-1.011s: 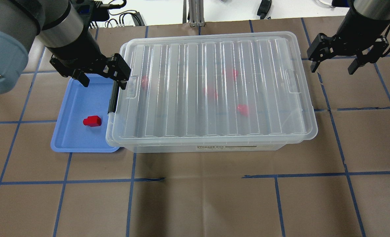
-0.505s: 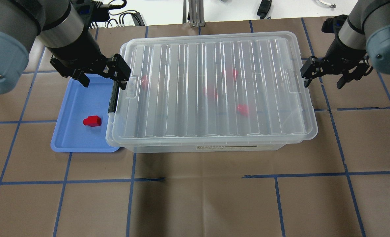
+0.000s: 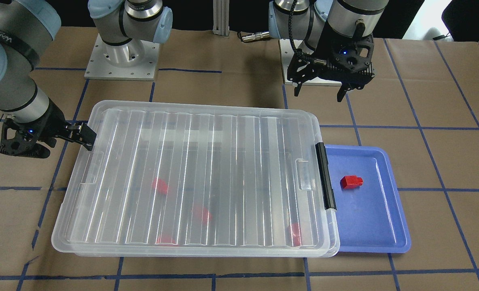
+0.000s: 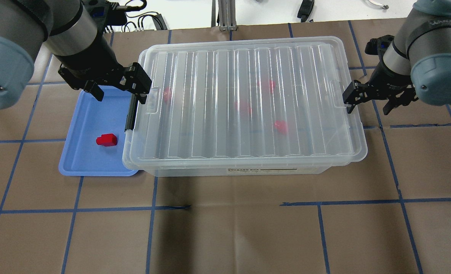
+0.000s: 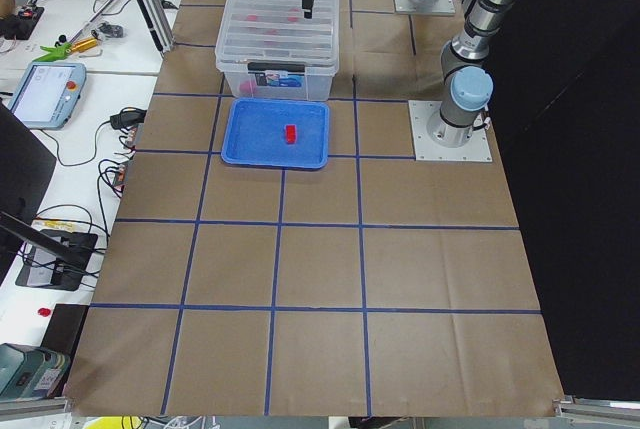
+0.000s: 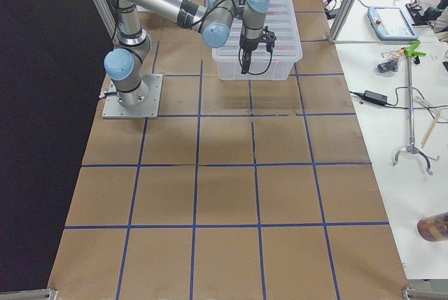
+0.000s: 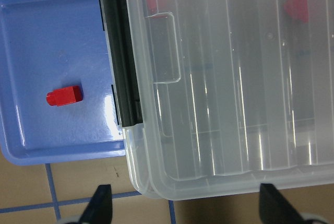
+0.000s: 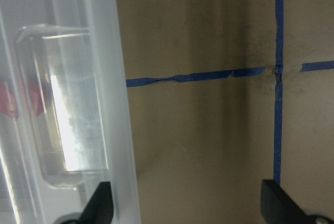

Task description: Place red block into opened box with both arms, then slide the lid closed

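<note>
Red block [image 4: 106,140] in blue tray [image 4: 90,161], others in lidded box [image 4: 195,171]; all fingers [image 4: 97,93] wide.

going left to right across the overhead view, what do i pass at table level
blue plastic tray → small red plastic block lying in it → black clip → clear ribbed plastic lid on the clear plastic box → black right gripper, jaws open
</note>
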Robot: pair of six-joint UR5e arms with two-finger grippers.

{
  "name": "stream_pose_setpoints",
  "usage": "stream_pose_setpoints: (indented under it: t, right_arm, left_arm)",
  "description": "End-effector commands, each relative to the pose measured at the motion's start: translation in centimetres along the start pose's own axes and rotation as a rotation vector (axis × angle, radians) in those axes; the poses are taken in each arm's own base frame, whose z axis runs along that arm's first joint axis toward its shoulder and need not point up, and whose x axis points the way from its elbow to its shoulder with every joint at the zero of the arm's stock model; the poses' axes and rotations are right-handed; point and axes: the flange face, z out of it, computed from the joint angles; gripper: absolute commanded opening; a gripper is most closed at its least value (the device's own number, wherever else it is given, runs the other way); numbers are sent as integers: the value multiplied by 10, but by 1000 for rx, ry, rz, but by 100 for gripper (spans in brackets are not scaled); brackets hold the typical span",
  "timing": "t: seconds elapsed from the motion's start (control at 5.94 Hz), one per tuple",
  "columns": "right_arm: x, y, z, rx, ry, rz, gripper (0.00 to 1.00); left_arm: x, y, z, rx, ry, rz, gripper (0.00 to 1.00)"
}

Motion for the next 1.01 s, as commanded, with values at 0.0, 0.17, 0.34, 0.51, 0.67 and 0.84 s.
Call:
stream_pose_setpoints:
  t: [0.0, 0.17, 0.34, 0.51, 0.67, 0.84]
  right_arm:
    - [30, -6, 1, 22, 26, -49, 100]
    - [52, -7, 2, 21, 24, -49, 100]
    - [71, -9, 3, 23, 24, -50, 100]
    - [87, -11, -1, 56, 59, -51, 100]
    - [108, -9, -1, 52, 71, -34, 100]
    - [127, -7, -3, 55, 73, -35, 100]
  left_arm:
    - [0, 0, 0, 1, 1, 0, 98]
    - [-1, 0, 1, -1, 1, 5, 98]
    - [-14, -4, -9, 25, -2, 131, 98]
    - [-30, -2, -3, 10, -2, 254, 98]
    - [-54, -3, 1, -7, -1, 475, 98]
    - [-93, -10, 9, -23, 11, 582, 98]
